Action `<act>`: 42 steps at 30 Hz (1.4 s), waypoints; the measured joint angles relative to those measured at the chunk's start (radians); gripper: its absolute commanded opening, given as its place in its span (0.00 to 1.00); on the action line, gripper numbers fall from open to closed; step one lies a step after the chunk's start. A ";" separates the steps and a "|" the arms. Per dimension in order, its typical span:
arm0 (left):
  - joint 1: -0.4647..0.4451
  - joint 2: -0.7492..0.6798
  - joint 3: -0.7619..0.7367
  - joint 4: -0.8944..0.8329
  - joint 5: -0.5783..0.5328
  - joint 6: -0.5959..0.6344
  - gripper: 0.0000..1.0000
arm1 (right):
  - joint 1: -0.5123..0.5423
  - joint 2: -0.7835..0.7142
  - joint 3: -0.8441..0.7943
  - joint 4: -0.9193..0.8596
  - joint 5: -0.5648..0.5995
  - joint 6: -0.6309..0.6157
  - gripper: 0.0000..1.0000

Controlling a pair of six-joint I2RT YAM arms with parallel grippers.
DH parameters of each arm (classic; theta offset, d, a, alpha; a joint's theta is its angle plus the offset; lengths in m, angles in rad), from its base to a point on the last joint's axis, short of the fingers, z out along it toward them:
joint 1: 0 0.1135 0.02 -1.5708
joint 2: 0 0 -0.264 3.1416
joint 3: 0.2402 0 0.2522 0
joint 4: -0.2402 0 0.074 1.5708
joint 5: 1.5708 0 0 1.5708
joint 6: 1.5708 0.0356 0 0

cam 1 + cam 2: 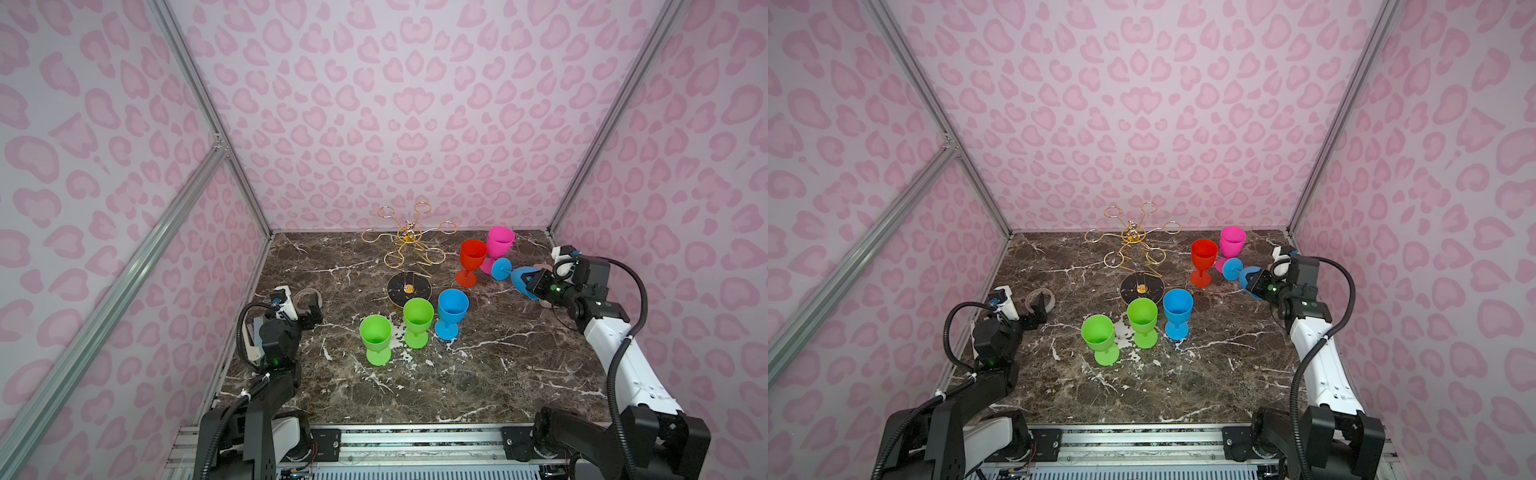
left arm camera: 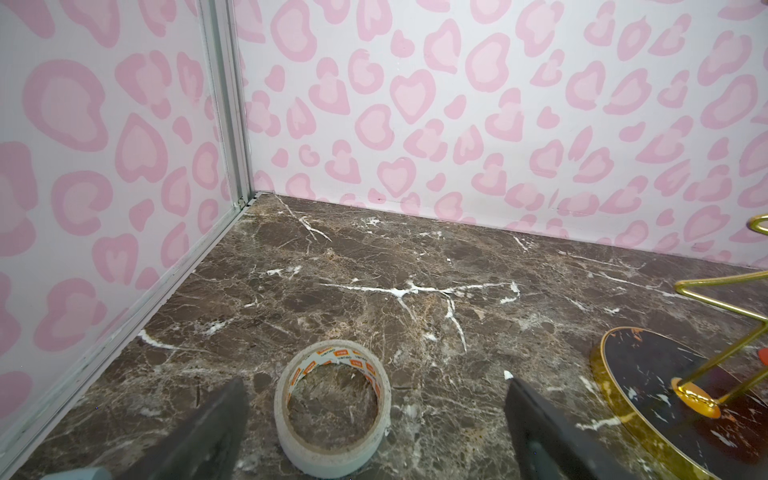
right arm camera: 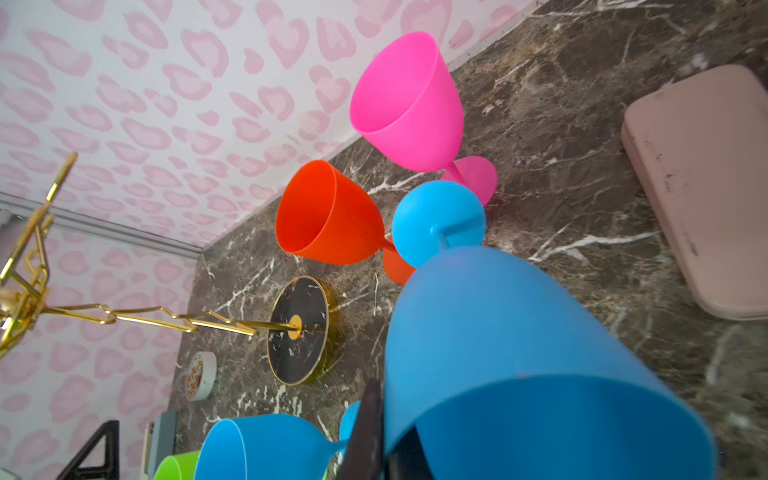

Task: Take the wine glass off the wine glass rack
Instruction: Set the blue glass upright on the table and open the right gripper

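**Setting the freed blue glass down upright, clear of its neighbours**

In both top views the wine glass rack [image 1: 409,237] [image 1: 1133,237] is standing at the back of the worktop [image 1: 457,382] with every loop bare. By my reading the lifting-off is done and placing is the step in hand. The right gripper [image 1: 530,284] is clamping the blue wine glass [image 1: 519,277] by its bowl and holding it nearly on its side. The glass's foot is pointing at the red glass [image 1: 473,253] and the pink glass [image 1: 500,241], just beside both. A good move would be rolling the foot downward while drawing away from that pair, since a swinging foot risks toppling either one.

In the left wrist view the left gripper [image 2: 374,386] is hanging wide open and empty over a tape roll [image 2: 332,453]. The wine glass rack [image 2: 665,374] is showing only at the edge. This arm is well apart from the work and is best left idle.

In the right wrist view one finger [image 3: 372,432] is sitting outside the rim and its partner inside, pinching the thin wall of the blue wine glass [image 3: 519,332]. Such a smooth wall may slip while turning, so a slow rotation is the safer choice. The bare worktop in front of the red and pink glasses, right of the standing blue glass, is looking like the roomiest spot. Letting go should be waiting until the foot is resting flat.
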 measured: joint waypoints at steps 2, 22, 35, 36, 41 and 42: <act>0.000 0.000 0.000 0.000 -0.001 0.006 0.97 | 0.045 0.023 0.083 -0.112 0.041 -0.073 0.00; 0.000 -0.010 0.000 -0.001 -0.003 0.014 0.97 | 0.442 0.399 0.530 -0.766 0.476 -0.364 0.00; 0.000 -0.011 0.000 -0.001 0.002 0.018 0.97 | 0.481 0.551 0.618 -0.773 0.483 -0.395 0.02; 0.000 -0.012 0.000 -0.001 0.004 0.020 0.97 | 0.483 0.555 0.621 -0.772 0.482 -0.394 0.03; 0.000 -0.013 0.000 -0.002 0.007 0.022 0.97 | 0.481 0.563 0.637 -0.773 0.468 -0.395 0.18; 0.000 -0.013 0.000 -0.002 0.007 0.022 0.97 | 0.481 0.562 0.644 -0.774 0.465 -0.396 0.21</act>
